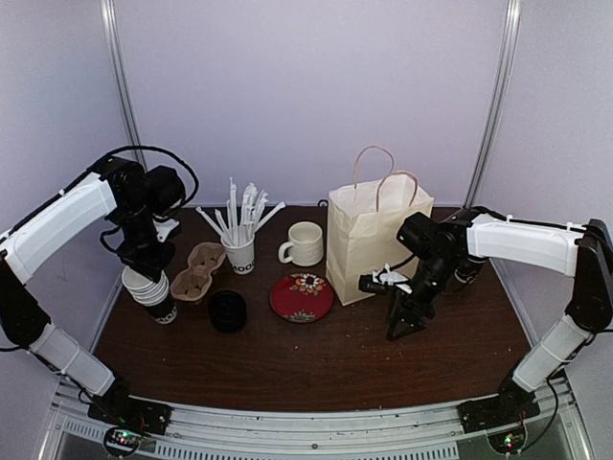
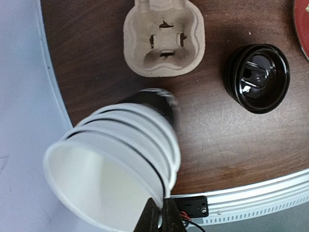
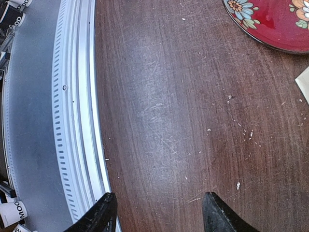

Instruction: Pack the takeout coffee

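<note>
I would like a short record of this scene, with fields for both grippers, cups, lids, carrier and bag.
left gripper: shut on the rim of the cup stack
right gripper: open, empty, above the table near the red plate
cup stack: nested, tilted, black outside, white inside
carrier: cardboard, empty
black lids: stacked, apart from the cups, beside the carrier
paper bag: upright, handles up

Nested white-lined black paper cups (image 2: 116, 159) blur in the left wrist view; the right wrist view cuts the red flowered plate (image 3: 270, 21) at 2 edges (top, right).
</note>
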Available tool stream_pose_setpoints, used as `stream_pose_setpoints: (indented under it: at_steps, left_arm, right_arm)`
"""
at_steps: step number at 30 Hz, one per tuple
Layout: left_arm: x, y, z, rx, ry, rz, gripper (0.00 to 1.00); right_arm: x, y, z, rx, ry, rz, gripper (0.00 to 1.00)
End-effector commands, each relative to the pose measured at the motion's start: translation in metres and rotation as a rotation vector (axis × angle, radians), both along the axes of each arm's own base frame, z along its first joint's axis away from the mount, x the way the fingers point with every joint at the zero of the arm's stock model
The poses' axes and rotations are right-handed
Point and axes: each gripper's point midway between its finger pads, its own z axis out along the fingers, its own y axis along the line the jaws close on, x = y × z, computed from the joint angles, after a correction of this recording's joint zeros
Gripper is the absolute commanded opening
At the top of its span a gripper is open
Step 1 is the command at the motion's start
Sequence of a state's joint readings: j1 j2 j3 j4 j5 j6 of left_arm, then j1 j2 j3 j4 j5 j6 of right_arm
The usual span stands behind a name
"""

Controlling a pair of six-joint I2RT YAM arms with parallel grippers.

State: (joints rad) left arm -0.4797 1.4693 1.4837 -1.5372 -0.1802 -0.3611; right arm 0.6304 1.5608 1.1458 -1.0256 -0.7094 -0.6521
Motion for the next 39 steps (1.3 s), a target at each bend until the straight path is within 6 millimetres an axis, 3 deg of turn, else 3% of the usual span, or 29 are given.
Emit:
stream_pose_setpoints:
  at_steps: [1,3,5,6,7,8,9,10,12,13,15,16,18,19,21,23,25,27,28,31,35,37,38,39]
  left_arm:
    - [0.000,0.005,0.016,0.117,-0.019,-0.029,0.00]
    - [-0.004,-0.030,0.005,-0.100,0.018,-0.068,0.00]
    - [0.004,0.005,0.017,0.164,-0.046,-0.037,0.00]
    - [0.000,0.005,0.011,0.176,0.027,-0.040,0.00]
    - [-0.012,-0.028,0.004,-0.057,0.103,-0.077,0.00]
    - [-0.013,-0.068,0.013,-0.289,0.072,-0.123,0.00]
    - [-0.008,-0.073,0.021,-0.268,0.006,-0.116,0.00]
    - [-0.003,-0.050,0.025,-0.071,-0.025,-0.104,0.00]
    - [0.002,0.025,0.031,0.350,0.002,-0.025,0.00]
    - [-0.002,0.025,0.022,0.254,0.045,0.004,0.00]
    - [-0.004,-0.019,0.018,-0.026,0.012,-0.037,0.00]
    - [-0.001,-0.013,0.026,0.041,-0.032,-0.022,0.00]
    - [0.001,0.028,0.037,0.286,-0.018,0.022,0.00]
    - [-0.005,0.019,0.026,0.199,0.046,0.015,0.00]
    - [0.001,0.006,0.022,0.129,0.003,0.010,0.00]
    - [-0.006,-0.022,0.013,-0.021,0.055,-0.039,0.00]
    - [0.000,-0.005,0.016,0.087,0.022,-0.002,0.00]
    - [-0.011,-0.027,0.011,-0.065,0.078,-0.040,0.00]
    - [-0.008,-0.024,0.015,-0.034,0.044,-0.027,0.00]
    - [-0.015,0.016,0.026,0.221,0.069,-0.013,0.00]
    - [-0.023,-0.007,0.025,0.049,0.063,-0.040,0.00]
    - [-0.030,-0.007,0.025,0.038,0.086,-0.054,0.00]
    - [-0.034,-0.018,0.021,-0.028,0.104,-0.087,0.00]
    - [-0.030,-0.009,0.023,0.027,0.066,-0.073,0.00]
  right_arm:
    - [0.000,0.002,0.000,-0.012,-0.002,0.019,0.63]
    - [-0.001,0.002,0.000,-0.012,-0.002,0.022,0.63]
    - [-0.001,0.002,0.000,-0.012,-0.004,0.022,0.63]
    - [-0.001,0.001,0.000,-0.013,-0.003,0.020,0.63]
    - [-0.001,0.001,0.001,-0.011,-0.005,0.020,0.63]
    - [-0.001,0.002,0.001,-0.010,-0.006,0.022,0.63]
    - [-0.001,0.002,0.001,-0.011,-0.008,0.023,0.63]
    - [-0.002,0.002,0.000,-0.014,-0.006,0.023,0.63]
    - [-0.001,0.002,0.000,-0.015,-0.005,0.026,0.63]
    - [-0.001,0.002,0.000,-0.016,-0.006,0.027,0.63]
    - [-0.002,0.002,0.000,-0.017,-0.010,0.028,0.63]
    - [-0.002,0.001,0.000,-0.017,-0.009,0.028,0.63]
    - [-0.002,0.001,-0.001,-0.019,-0.009,0.029,0.63]
    - [-0.002,0.001,-0.001,-0.019,-0.009,0.029,0.63]
    - [-0.002,0.002,-0.001,-0.019,-0.007,0.032,0.62]
    - [-0.002,0.002,-0.001,-0.022,-0.003,0.034,0.62]
    - [-0.003,0.002,-0.001,-0.020,-0.004,0.036,0.62]
    - [-0.003,0.005,0.003,-0.006,-0.006,0.032,0.62]
    - [-0.003,0.006,0.006,0.004,-0.005,0.029,0.62]
    - [-0.001,0.013,0.016,0.040,-0.004,0.011,0.63]
    - [-0.004,0.027,0.037,0.123,0.022,0.002,0.70]
    - [-0.006,0.032,0.045,0.136,0.038,0.008,0.73]
    - [-0.005,0.035,0.049,0.144,0.041,0.009,0.73]
    - [-0.004,0.038,0.052,0.152,0.041,0.008,0.74]
